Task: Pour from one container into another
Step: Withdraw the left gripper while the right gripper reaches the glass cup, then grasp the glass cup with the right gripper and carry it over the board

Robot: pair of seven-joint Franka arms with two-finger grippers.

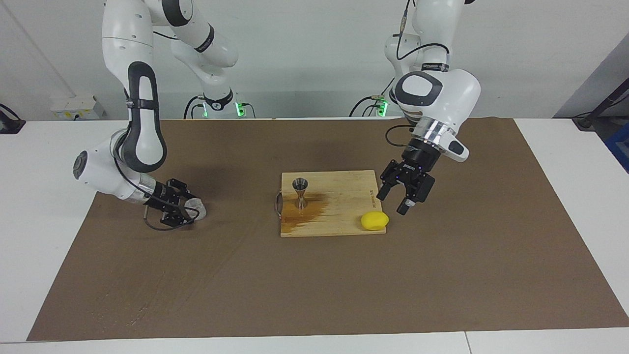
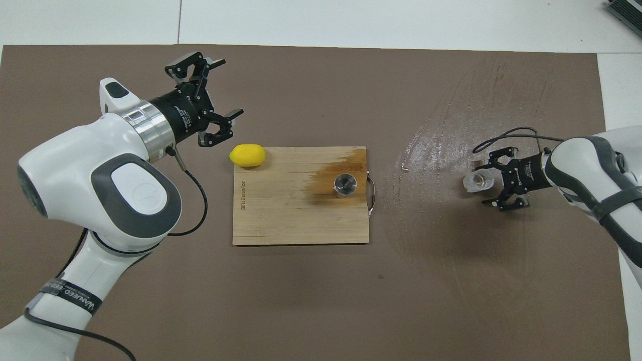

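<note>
My right gripper (image 1: 189, 209) straddles the cup (image 1: 197, 207), not yet pinching; the left gripper (image 1: 393, 198), spread, moves up and away from the lemon (image 1: 374, 221).

Robot lab — white walls (image 1: 304, 59), brown table mat (image 1: 314, 285)

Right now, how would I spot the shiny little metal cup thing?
Find the wooden cutting board in the middle of the brown mat. On its stained end, toward the right arm's end of the table, stands the steel jigger. It is hourglass-shaped and shiny, unlike the round yellow lemon.
</note>
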